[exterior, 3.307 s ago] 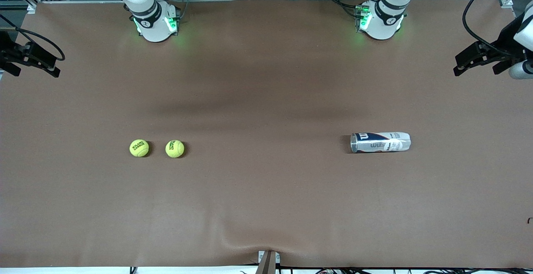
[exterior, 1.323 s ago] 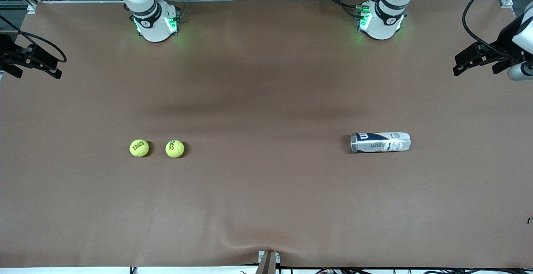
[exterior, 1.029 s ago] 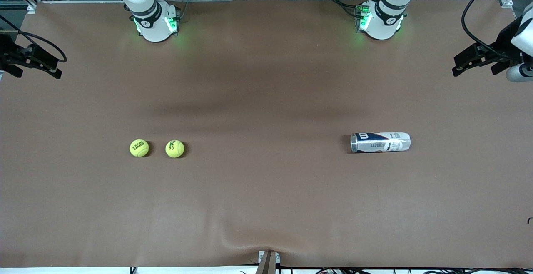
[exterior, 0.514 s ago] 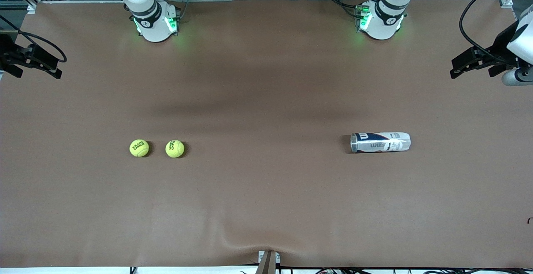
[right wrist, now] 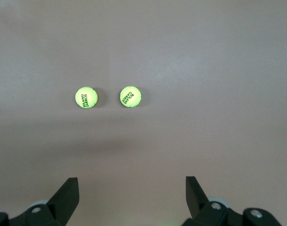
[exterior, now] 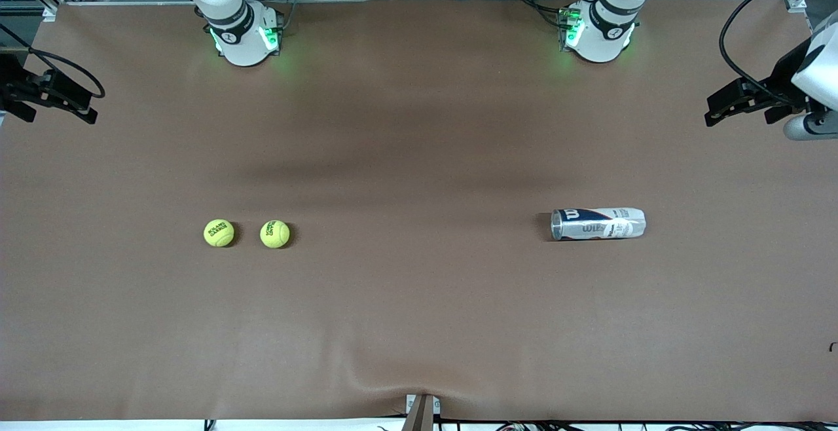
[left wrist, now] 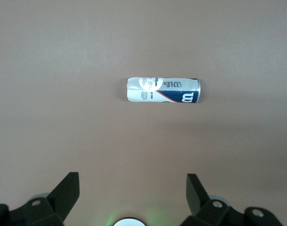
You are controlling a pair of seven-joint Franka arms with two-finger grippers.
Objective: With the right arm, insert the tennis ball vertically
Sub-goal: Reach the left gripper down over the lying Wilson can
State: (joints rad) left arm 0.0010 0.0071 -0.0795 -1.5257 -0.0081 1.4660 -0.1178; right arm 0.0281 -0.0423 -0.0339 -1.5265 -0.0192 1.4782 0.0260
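Table (exterior: 419,326): brown cover, slightly wrinkled at the edge nearest the front camera.
Tennis balls: two yellow-green ones with dark lettering, resting on the table toward the right arm's end, side by side and just apart.
First ball (exterior: 218,233) (right wrist: 86,98): closer to the right arm's end of the table.
Second ball (exterior: 275,234) (right wrist: 130,96): just beside the first, toward the table's middle.
Ball can (exterior: 598,223) (left wrist: 163,90): white, blue and silver tube with a brand logo, lying on its side toward the left arm's end, well apart from both balls; about as near to the front camera as the balls; open metal-rimmed mouth turned toward the balls, closed bottom toward the left arm's end.
Right arm base (exterior: 243,33): white, lit green, at the table edge farthest from the front camera.
Left arm base (exterior: 597,31): white, lit green, at the same edge.
Right gripper (exterior: 46,93) (right wrist: 132,195): black, up in the air over the right arm's end of the table, fingers (right wrist: 68,193) spread wide, holding nothing; both balls in its wrist view, not between the fingers.
Left gripper (exterior: 743,98) (left wrist: 132,193): black, up in the air over the left arm's end of the table, fingers (left wrist: 196,190) spread wide, holding nothing; can in its wrist view, apart from the fingers.
Cables (exterior: 733,18): black loop hanging by the left gripper.
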